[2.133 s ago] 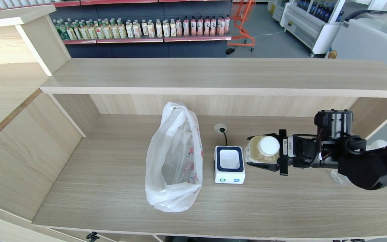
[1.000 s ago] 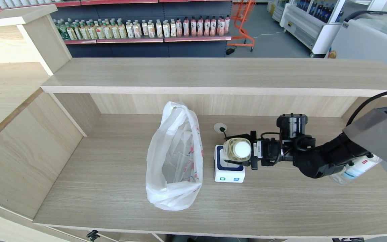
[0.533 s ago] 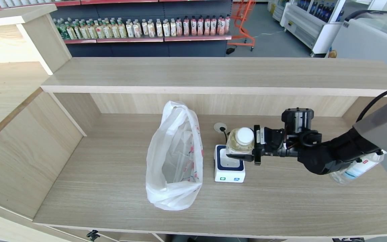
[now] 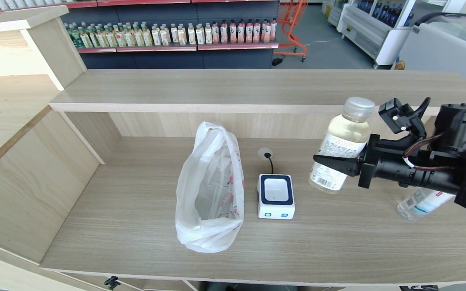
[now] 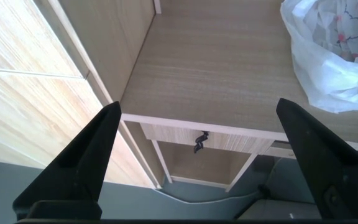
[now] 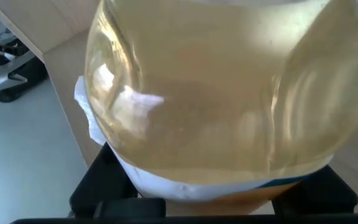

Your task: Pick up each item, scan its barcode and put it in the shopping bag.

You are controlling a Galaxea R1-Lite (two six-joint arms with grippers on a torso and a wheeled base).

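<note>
Gripping a clear plastic bottle of pale yellow drink (image 4: pixel 346 129) around its white label, the right gripper (image 4: pixel 335 161) held it tilted above the light wooden counter (image 4: pixel 136 226), pale cap uppermost and barcode near the base. Below, to that gripper's left, sat the white box scanner with a dark blue window (image 4: pixel 276 196). Beyond the scanner stood the white translucent plastic shopping bag (image 4: pixel 210 194), mouth open. The left gripper (image 5: pixel 197 162) hung empty with its fingers spread wide.

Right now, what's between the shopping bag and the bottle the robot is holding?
The barcode scanner sits between the shopping bag and the bottle, seen in the head view.
</note>
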